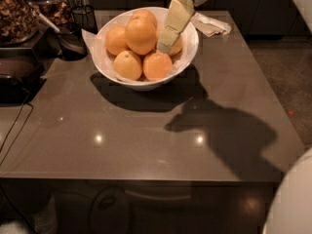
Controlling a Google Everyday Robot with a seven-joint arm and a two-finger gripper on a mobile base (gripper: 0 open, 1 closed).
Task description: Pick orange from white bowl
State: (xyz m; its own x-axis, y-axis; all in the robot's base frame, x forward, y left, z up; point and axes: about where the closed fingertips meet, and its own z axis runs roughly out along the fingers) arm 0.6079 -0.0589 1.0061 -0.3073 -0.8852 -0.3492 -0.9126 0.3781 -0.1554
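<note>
The white bowl (146, 84) stands at the back middle of the grey table, lined with white paper and holding several oranges. The orange (140, 35), the largest and deep orange, sits on top of the pile, left of centre. My gripper (164, 48), pale yellow, reaches down from the top of the view over the bowl's right side. Its tip is above the fruit, just right of the orange and partly covering a smaller one (176, 46).
A crumpled napkin (210, 24) lies right of the bowl. A dark pot with a spoon (71, 41), a wire cup (84, 15) and a jar (17, 14) stand at the left. A black appliance (13, 77) and its cable sit at the left edge.
</note>
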